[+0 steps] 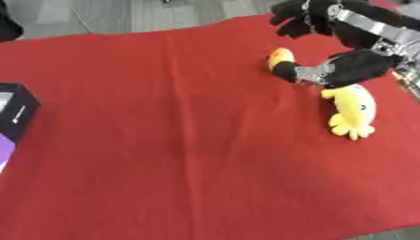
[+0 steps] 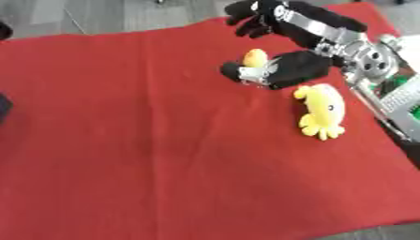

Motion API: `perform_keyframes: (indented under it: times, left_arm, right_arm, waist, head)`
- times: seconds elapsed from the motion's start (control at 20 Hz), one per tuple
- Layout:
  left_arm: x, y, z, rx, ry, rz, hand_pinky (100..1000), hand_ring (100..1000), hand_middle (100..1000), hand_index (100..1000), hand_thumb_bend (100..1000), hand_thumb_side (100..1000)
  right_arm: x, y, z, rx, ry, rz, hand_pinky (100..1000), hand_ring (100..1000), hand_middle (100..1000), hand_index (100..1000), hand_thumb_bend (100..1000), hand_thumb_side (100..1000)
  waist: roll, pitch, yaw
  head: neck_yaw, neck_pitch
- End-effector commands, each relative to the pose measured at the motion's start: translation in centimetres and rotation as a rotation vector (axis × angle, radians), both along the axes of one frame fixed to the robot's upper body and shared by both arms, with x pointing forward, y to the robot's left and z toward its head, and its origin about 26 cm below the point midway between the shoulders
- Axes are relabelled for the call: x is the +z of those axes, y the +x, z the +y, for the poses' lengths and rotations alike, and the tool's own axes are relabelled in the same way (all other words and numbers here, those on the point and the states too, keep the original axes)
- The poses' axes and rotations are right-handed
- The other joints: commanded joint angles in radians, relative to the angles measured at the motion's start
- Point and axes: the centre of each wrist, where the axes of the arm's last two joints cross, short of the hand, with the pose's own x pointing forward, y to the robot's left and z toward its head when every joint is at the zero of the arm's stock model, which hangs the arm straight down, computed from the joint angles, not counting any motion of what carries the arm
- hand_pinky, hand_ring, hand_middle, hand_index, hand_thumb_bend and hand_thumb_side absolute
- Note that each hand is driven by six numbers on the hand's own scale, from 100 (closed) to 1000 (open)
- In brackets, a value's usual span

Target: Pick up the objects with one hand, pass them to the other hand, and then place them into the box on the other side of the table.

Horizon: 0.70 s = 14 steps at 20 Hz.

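A yellow plush toy [image 1: 354,110] with short legs lies on the red cloth [image 1: 164,140] at the right. A small yellow-orange rounded object [image 2: 255,58] sits just beyond it, toward the far edge. My right hand [image 2: 303,68] comes in from the upper right and hovers beside both, open. Its fingers [image 1: 299,18] are spread above the far edge of the cloth, and its thumb tip hovers well higher than the small yellow object. The palm is just beyond the plush toy. My left hand shows in neither view.
A black box [image 1: 16,110] stands at the left edge of the cloth, with something purple [image 1: 4,147] just in front of it. Grey floor runs along the far side. The cloth's right edge lies close to the plush toy.
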Motion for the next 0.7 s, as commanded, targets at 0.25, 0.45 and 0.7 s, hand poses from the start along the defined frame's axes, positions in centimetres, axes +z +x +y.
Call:
perform_keyframes:
  times: [0.25,0.45,0.7]
  left_arm:
    - [1.6,-0.5,0.4,0.009,0.01,-0.048,759,660,669,702,603,454]
    - [1.5,-0.6,0.3,0.009,0.001,-0.057,759,659,667,701,602,453]
    - [1.4,-0.7,0.4,0.016,-0.002,-0.061,758,658,666,700,601,454]
  right_arm:
    - [1.2,-0.6,-3.5,-0.048,-0.173,0.012,889,865,863,941,375,461]
    - [1.5,-0.6,-5.5,-0.092,-0.25,0.061,896,873,867,943,403,450]
    - [1.5,-0.4,-7.7,-0.167,-0.341,0.108,901,879,870,944,464,445]
  waist:
    - [-0.005,-0.021,0.004]
    - [-0.005,-0.018,0.006]
    - [-0.005,-0.016,0.005]
  head:
    - [0.002,0.01]
    - [0.002,0.013]
    - [-0.001,0.011]
